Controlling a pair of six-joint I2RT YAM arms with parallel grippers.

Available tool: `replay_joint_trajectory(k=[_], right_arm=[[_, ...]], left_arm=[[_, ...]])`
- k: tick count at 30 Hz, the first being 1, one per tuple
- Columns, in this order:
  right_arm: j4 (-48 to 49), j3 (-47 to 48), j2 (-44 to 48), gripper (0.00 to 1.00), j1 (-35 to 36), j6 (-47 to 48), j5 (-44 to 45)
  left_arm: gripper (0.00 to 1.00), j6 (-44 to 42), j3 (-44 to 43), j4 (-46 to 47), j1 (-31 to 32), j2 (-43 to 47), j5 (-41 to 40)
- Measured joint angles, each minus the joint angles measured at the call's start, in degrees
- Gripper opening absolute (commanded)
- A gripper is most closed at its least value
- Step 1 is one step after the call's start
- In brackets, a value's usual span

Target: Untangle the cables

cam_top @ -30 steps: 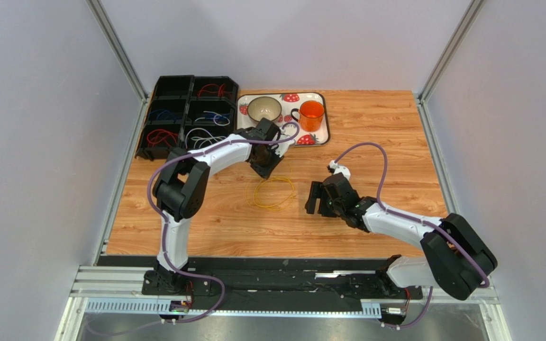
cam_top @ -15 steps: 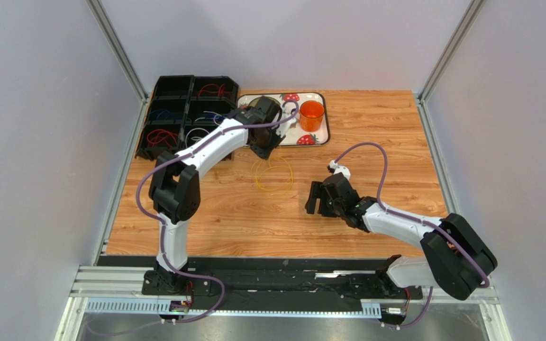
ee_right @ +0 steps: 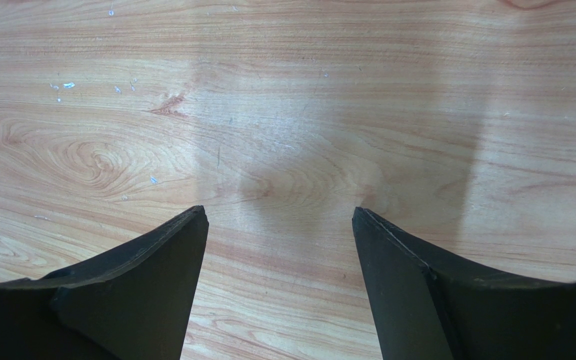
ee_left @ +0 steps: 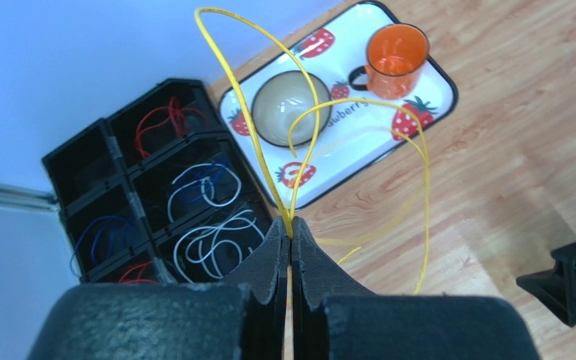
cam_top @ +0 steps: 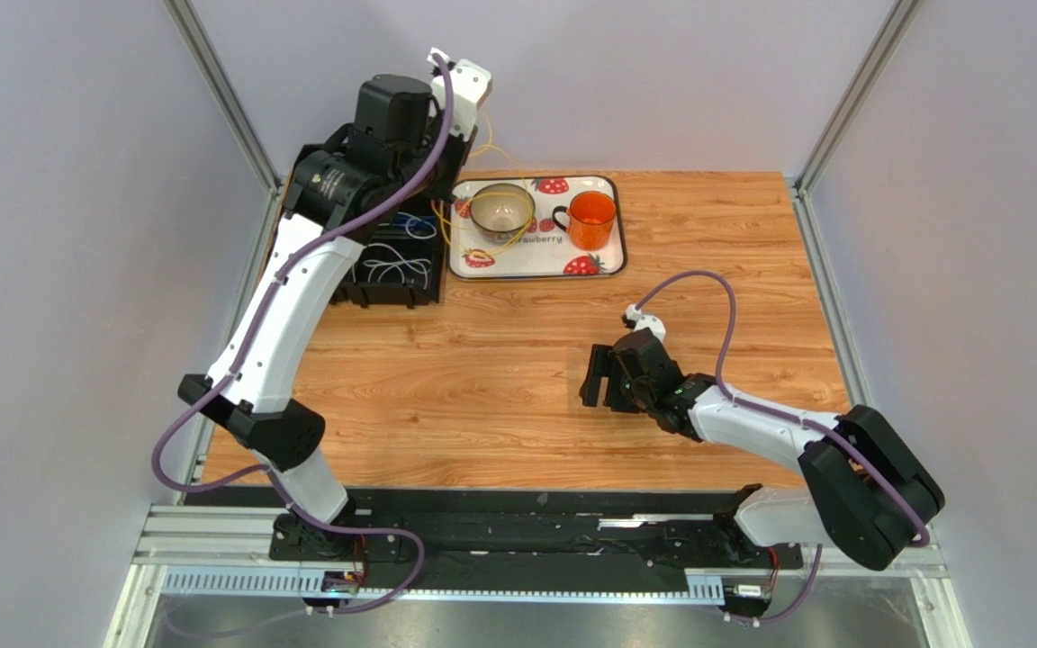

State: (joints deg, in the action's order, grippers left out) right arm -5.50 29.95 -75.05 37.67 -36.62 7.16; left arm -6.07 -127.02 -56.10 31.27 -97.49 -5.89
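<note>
**Yellow cable (ee_left: pixel 269 174) held high above the sorting bin**

Bare wooden table (ee_right: pixel 283 112) shows between the spread jaws of the right gripper (ee_right: pixel 280 214). It holds nothing and hovers low, probably parked out of the way.

Further out, the left gripper (ee_left: pixel 291 234) is pinched tight on the cable, whose loose loops arc freely in the air. Whether the lowest loop brushes anything below, I cannot tell. Holding it this high looks meant to keep the loops clear of other strands until a slot is chosen.

Beneath sits the black organizer (ee_left: pixel 73 146), with white cables (ee_left: pixel 212 240), red cables (ee_left: pixel 165 120) and blue cables (ee_left: pixel 107 236) lying in its compartments, mostly sorted by colour.

Just beside it, the strawberry tray (ee_left: pixel 426 94) carries a bowl (ee_left: pixel 287 105) and an orange mug (ee_left: pixel 395 52). Neither seems part of the job.
</note>
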Motion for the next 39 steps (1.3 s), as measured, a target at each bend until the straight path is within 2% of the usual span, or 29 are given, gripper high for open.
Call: replay_joint_trajectory(k=[7, 18, 26, 32, 39], right_arm=[[0.0, 0.0, 0.0, 0.79, 0.0, 0.0, 0.0], [0.0, 0.2, -0.2, 0.78, 0.0, 0.0, 0.0], [0.0, 0.6, -0.8, 0.78, 0.0, 0.0, 0.0], [0.0, 0.8, -1.1, 0.78, 0.0, 0.0, 0.0], [0.4, 1.2, -1.7, 0.77, 0.0, 0.2, -0.2]], left_arm=[[0.0, 1.6, -1.5, -0.3, -3.4, 0.2, -2.5], [0.0, 4.6, -4.8, 1.3, -13.9, -1.8, 0.1], [0.0, 9.9, -1.1, 12.2, -20.9, -4.5, 0.6], [0.0, 10.7, -1.8, 21.7, -23.6, -12.0, -3.6], [0.0, 10.9, -9.1, 29.9, -26.3, -23.8, -6.7]])
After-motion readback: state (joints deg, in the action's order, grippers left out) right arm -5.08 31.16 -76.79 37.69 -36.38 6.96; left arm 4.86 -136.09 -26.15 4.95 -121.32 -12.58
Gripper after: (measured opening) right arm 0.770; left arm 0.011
